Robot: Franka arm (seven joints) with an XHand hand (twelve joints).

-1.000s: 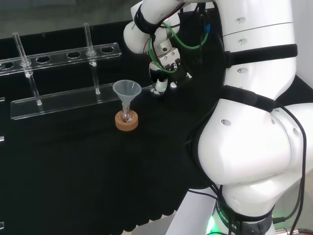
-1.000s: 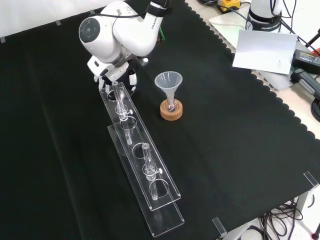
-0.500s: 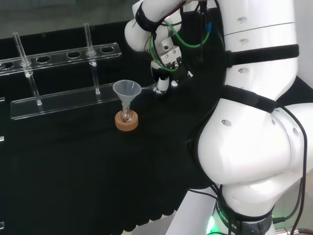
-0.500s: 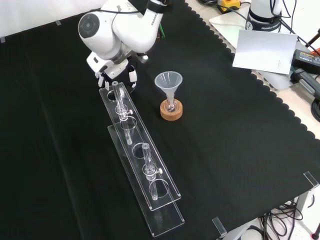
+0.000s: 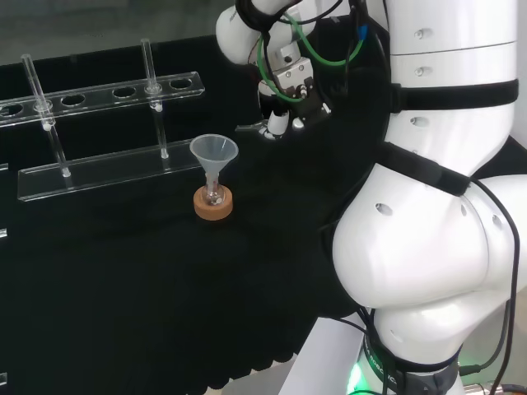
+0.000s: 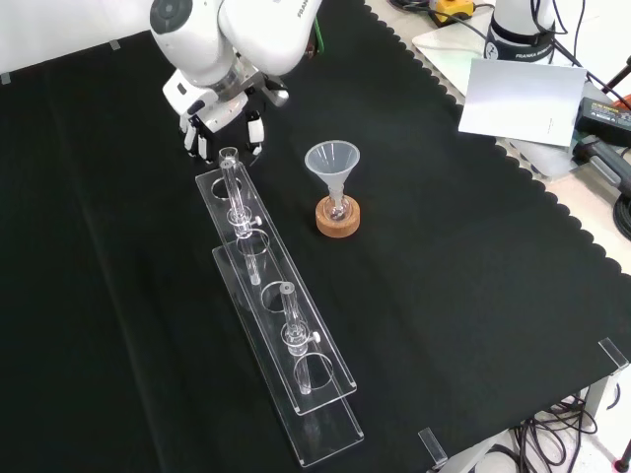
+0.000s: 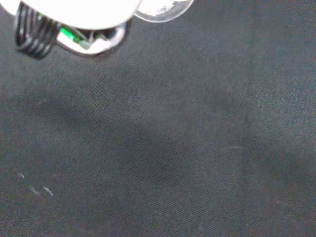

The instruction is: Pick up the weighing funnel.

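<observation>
In the head view the hand (image 5: pixel 281 122) hangs above the cloth behind and to the right of the big funnel, fingers curled. A small clear piece, the weighing funnel (image 5: pixel 249 128), is pinched in them, and its thin stem juts out to the left. The front view has the hand (image 6: pixel 225 126) under the arm's white link, just above the far end of the rack, fingers pointing down. In the wrist view a clear rounded edge of the weighing funnel (image 7: pixel 163 7) sits beside the blurred white hand (image 7: pixel 74 10), with bare black cloth below.
The big funnel (image 5: pixel 214 153) stands in a small flask on a cork ring (image 5: pixel 214 204), also seen in the front view (image 6: pixel 338 219). A clear two-tier tube rack (image 6: pixel 286 325) with two tubes runs toward the front edge. Papers and cables lie beyond the cloth at right (image 6: pixel 518 99).
The hand has risen off the cloth over the last second, carrying the weighing funnel up with it. The big funnel and rack have not moved.
</observation>
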